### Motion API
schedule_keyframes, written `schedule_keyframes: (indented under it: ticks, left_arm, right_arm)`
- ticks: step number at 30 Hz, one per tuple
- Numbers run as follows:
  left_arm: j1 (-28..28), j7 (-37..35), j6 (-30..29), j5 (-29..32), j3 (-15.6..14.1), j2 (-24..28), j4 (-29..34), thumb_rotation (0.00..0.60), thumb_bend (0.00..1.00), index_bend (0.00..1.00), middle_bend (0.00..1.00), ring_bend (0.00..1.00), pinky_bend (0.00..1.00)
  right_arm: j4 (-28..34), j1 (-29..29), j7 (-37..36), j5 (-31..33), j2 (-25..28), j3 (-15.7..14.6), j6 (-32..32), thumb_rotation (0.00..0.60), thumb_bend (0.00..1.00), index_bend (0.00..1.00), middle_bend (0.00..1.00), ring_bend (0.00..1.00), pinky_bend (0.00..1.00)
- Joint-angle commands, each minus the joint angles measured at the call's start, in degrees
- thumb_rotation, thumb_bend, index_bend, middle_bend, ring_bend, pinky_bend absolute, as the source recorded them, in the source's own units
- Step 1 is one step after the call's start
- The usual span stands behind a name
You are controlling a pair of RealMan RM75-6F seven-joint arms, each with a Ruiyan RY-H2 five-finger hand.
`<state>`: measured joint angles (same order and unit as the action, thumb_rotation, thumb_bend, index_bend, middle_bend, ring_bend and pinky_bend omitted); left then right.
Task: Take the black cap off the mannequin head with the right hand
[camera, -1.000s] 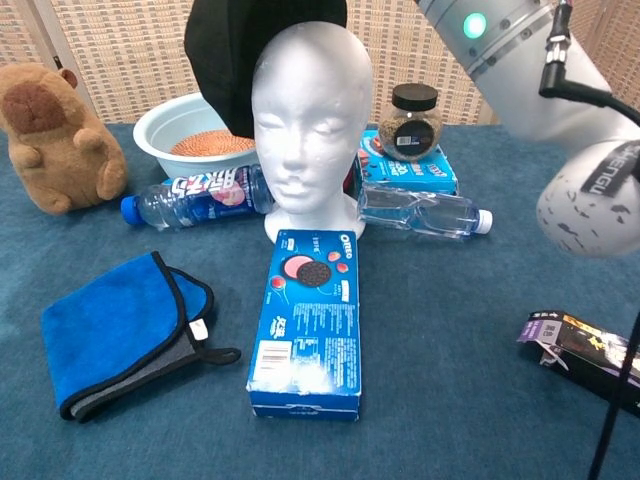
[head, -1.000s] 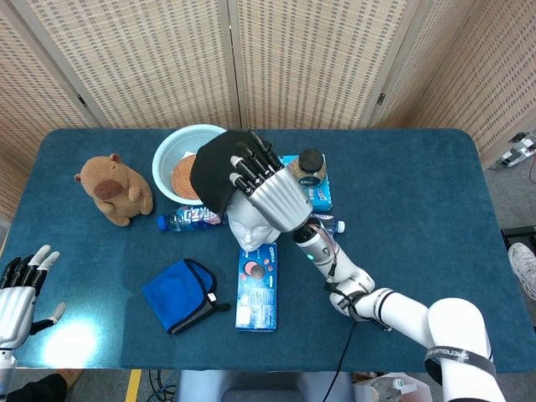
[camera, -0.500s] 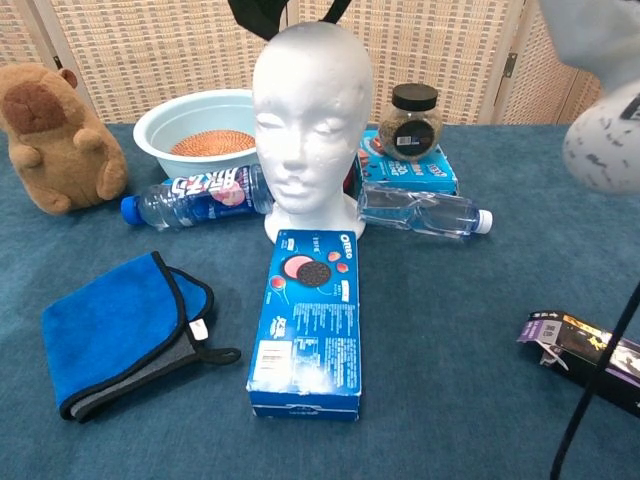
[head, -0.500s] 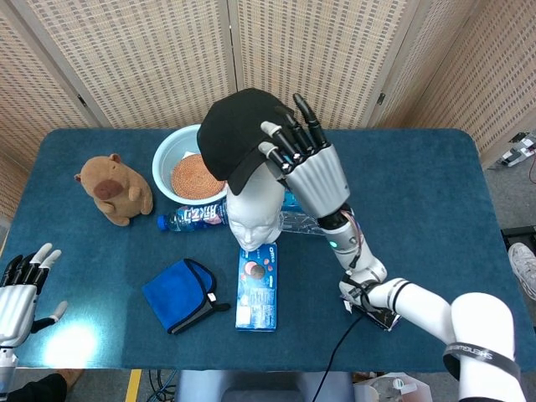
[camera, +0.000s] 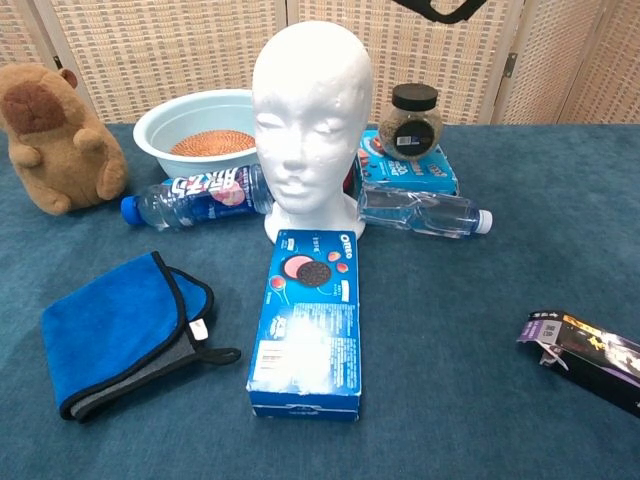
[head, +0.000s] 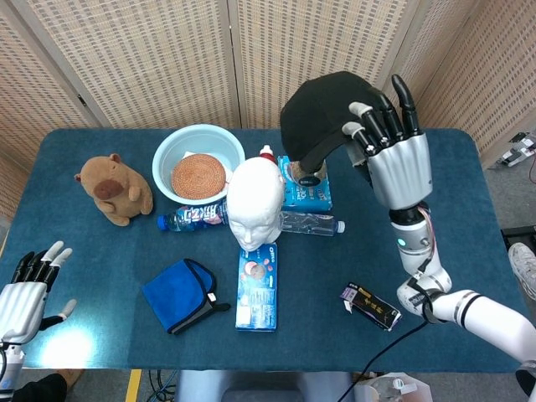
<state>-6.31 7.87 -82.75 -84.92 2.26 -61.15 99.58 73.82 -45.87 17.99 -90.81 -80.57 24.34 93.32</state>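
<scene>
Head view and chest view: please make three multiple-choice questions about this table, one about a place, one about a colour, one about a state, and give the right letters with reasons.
1. Where does the Oreo box lie?
A. in front of the mannequin head
B. inside the bowl
C. under the cloth

2. What colour is the folded cloth?
A. red
B. blue
C. yellow

3. What is the state of the cap?
A. on the mannequin head
B. lying on the table
C. held up by the right hand

Answers:
1 A: the Oreo box lies just in front of the mannequin head.
2 B: the cloth is blue with black edging.
3 C: the right hand holds the cap in the air, and the head is bare.
</scene>
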Motion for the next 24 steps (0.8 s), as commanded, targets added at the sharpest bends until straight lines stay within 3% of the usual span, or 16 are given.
schedule_keyframes:
  ticks: [1, 13, 24]
  left_arm:
    - [0.0, 0.0, 0.0, -0.1, -0.2, 0.1, 0.0, 0.6, 0.24, 0.11, 0.04, 0.06, 0.0]
    - [0.0, -0.3, 0.3, -0.4, -0.6, -0.1, -0.3, 0.6, 0.24, 0.11, 0.04, 0.06, 0.0]
    - [-0.5, -0.2, 1.4, 0.1, -0.8, -0.7, -0.8, 0.6, 0.24, 0.11, 0.04, 0.06, 0.0]
  right_arm:
    - [3.9, 5.0, 1.4, 0.2, 2.6, -3.0, 1.4, 0.6, 0.48, 0.75, 0.4, 0.22, 0.11]
    - [0.5, 11.3, -0.6, 1.5, 1.8, -8.6, 0.7, 0.6, 0.48, 0.75, 0.4, 0.22, 0.11]
    - [-9.8, 13.5, -5.1, 3.5, -5.0, -11.6, -2.4, 0.6, 0.48, 0.75, 0.4, 0.22, 0.11]
